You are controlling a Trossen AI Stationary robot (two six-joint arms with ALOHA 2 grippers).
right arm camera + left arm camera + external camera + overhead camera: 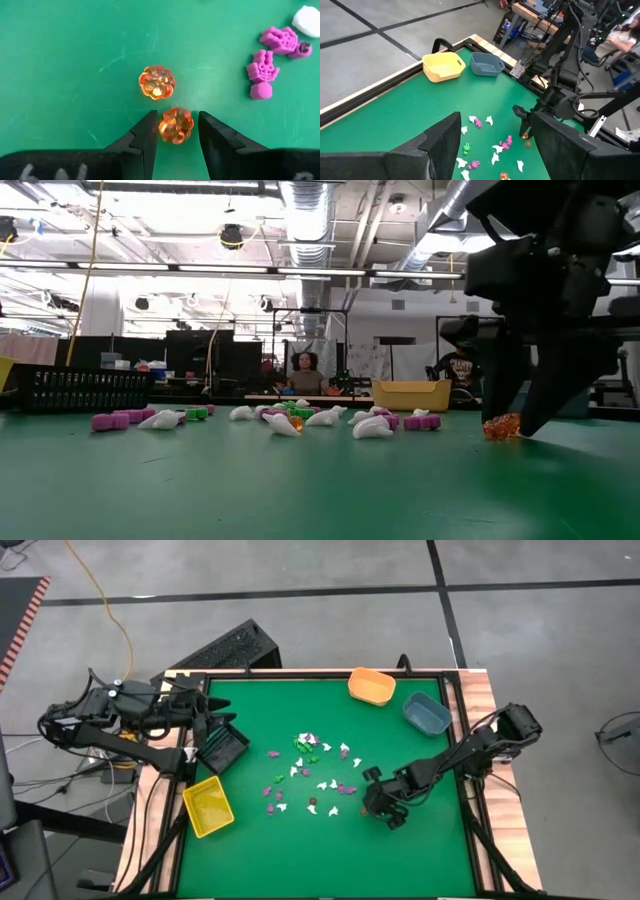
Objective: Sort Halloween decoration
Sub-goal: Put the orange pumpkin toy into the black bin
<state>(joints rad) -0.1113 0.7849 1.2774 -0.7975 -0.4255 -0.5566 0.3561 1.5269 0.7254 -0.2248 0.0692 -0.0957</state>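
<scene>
high view: green table (400, 850) with the halloween decoration (312, 772) scattered at its centre as white, purple and green trinkets. bins ring it: black bin (222, 748) at 9 o'clock, yellow bin (208, 807) at 8 o'clock, orange bin (371, 686) at 1 o'clock, blue bin (427, 713) at 2 o'clock. the right end effector (372, 802) is low at 4 o'clock of the scatter; the left end effector (208, 720) waits over the black bin.

low view: an orange trinket (501, 426) lies on the table at the tip of the dark right end effector; a person sits far behind. no legible writing on the bins.

left wrist view: the left end effector's fingers (445, 142) stand wide apart, holding nothing; the scatter lies between them, farther off.

right wrist view: here are two orange pumpkin trinkets told apart. one pumpkin (175, 124) sits between the right end effector's (176, 131) narrowly parted fingers, not visibly clamped; the other pumpkin (157, 82) lies just beyond. purple trinkets (263, 72) lie at 2 o'clock. pale marks on the finger base are unreadable.
</scene>
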